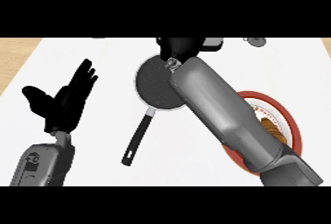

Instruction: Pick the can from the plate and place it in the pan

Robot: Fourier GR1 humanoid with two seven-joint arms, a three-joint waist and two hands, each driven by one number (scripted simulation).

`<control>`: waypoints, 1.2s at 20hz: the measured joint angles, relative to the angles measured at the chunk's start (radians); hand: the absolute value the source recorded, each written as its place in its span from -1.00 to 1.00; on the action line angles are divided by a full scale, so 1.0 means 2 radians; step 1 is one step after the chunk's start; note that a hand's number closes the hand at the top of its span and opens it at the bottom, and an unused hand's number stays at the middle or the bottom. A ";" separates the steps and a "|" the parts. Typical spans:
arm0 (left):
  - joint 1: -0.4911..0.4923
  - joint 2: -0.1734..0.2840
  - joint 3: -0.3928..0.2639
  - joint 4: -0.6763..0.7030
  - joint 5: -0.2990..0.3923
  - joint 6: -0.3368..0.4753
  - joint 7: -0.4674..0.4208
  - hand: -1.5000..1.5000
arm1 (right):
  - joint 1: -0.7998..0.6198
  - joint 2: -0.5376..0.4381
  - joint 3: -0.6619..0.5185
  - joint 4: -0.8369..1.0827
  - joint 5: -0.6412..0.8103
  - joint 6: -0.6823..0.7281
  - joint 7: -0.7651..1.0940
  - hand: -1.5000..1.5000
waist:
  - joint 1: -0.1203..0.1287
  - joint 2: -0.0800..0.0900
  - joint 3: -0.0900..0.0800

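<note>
The right hand [176,47] hangs over the far rim of the pan [155,85]; I cannot tell its fingers' state, nor see the can. The left hand [65,100] rests left of the pan, fingers spread.

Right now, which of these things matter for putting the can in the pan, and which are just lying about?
For the job: the pan, the plate with the red rim, and the right hand over the pan's far edge. The can itself is not visible.

Lying about: the resting left hand, and a small grey thing at the counter's far edge.
</note>
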 measured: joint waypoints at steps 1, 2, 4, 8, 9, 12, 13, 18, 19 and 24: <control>0.003 0.001 0.003 -0.001 0.002 0.000 -0.001 0.00 | 0.009 0.000 0.007 0.002 -0.006 -0.010 -0.003 1.00 | -0.003 0.000 0.000; 0.004 0.005 0.008 -0.001 0.006 -0.003 -0.001 0.00 | 0.015 0.000 0.009 0.008 -0.011 -0.023 -0.008 1.00 | -0.005 0.000 0.000; 0.006 0.008 0.011 -0.003 0.008 -0.006 -0.001 0.00 | 0.030 0.000 0.017 0.018 -0.023 -0.054 -0.020 1.00 | -0.008 0.000 0.000; 0.012 0.003 0.008 -0.007 0.006 -0.004 -0.004 0.00 | 0.050 0.001 0.030 0.055 -0.046 -0.107 -0.039 1.00 | -0.009 0.002 0.001; 0.010 0.003 0.008 -0.006 0.006 -0.005 -0.003 0.00 | 0.052 0.001 0.033 0.066 -0.050 -0.117 -0.042 1.00 | -0.009 0.002 0.001; 0.009 0.004 0.011 -0.003 0.004 -0.003 -0.007 0.00 | 0.061 0.001 0.031 0.095 -0.071 -0.139 -0.047 1.00 | -0.009 0.004 0.001; 0.011 0.003 0.010 -0.005 0.004 -0.003 -0.008 0.00 | 0.068 0.001 0.024 0.101 -0.077 -0.149 -0.047 -1.00 | -0.008 0.004 0.001; 0.006 0.004 0.010 -0.006 0.002 -0.001 -0.004 0.00 | 0.094 0.001 -0.002 0.121 -0.126 -0.196 -0.056 -1.00 | -0.010 0.004 0.002; 0.008 0.005 0.011 -0.006 0.002 -0.002 -0.004 0.00 | 0.096 0.002 -0.005 0.126 -0.137 -0.206 -0.061 -1.00 | -0.010 0.004 0.002; 0.012 0.004 0.012 -0.002 0.003 -0.004 -0.006 0.00 | 0.112 0.003 0.004 0.135 -0.175 -0.274 -0.084 -1.00 | -0.012 0.003 0.002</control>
